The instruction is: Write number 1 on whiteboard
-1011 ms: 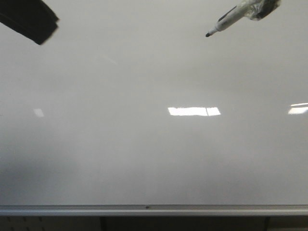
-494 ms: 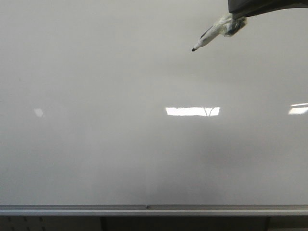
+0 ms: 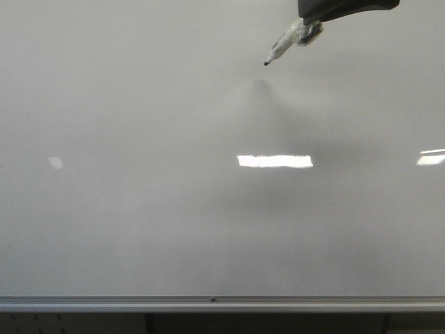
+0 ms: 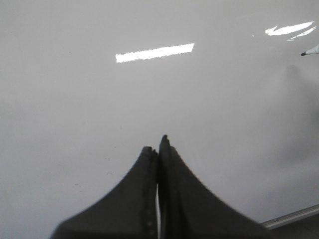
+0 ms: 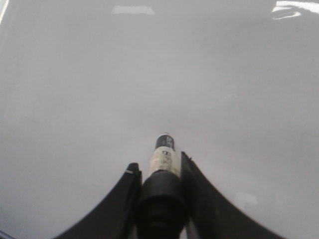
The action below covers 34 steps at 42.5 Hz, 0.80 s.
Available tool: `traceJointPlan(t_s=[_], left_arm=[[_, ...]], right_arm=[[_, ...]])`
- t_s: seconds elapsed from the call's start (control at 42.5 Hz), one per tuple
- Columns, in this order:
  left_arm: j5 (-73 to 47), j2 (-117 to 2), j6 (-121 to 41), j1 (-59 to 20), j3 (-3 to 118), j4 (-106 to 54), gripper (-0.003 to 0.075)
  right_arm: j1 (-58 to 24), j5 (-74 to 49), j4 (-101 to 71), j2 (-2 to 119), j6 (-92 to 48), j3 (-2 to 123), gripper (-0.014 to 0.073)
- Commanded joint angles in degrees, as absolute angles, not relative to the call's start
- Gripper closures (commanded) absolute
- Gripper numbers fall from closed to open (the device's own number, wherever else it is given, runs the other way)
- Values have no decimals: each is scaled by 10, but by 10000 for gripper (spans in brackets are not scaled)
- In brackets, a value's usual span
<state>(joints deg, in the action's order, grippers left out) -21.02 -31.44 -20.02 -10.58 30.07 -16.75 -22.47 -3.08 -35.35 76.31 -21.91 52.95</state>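
A glossy pale grey whiteboard [image 3: 139,209] fills the front view, with a silver edge rail [image 3: 222,303] running along its near side and bright rectangular light reflections [image 3: 275,161] on its surface. At the far right the right gripper [image 3: 327,10] enters as a dark shape, only partly in frame, holding a marker [image 3: 286,43] wrapped in pale tape; the black tip points down and to the left, just above the board, with a faint soft shadow below it. No stroke of the number 1 shows on the board in this view. In the left wrist view the left gripper [image 4: 159,149] hangs over bare board, its two black fingers [image 4: 142,174] pressed together with nothing between them; the marker's tip [image 4: 310,51] shows at the far edge of the frame, and a piece of the rail [image 4: 291,217] shows in one corner. In the right wrist view the right gripper [image 5: 158,172] has its fingers [image 5: 197,189] clamped on either side of the marker [image 5: 162,164], whose white-labelled barrel and dark end point toward the board; whether the tip touches the surface cannot be told.
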Motion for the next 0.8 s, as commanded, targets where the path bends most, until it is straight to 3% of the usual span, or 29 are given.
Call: traceJointPlan(t_s=[0.0,0.776], left_arm=[[-164,-316,-193,-105,317,-174,741],[-164,-316,-193,-105,317,-174,741]], right_arm=[[-207,9,-347,750,-226,552,680],[-188,-32,-332,776,-231,552,680]])
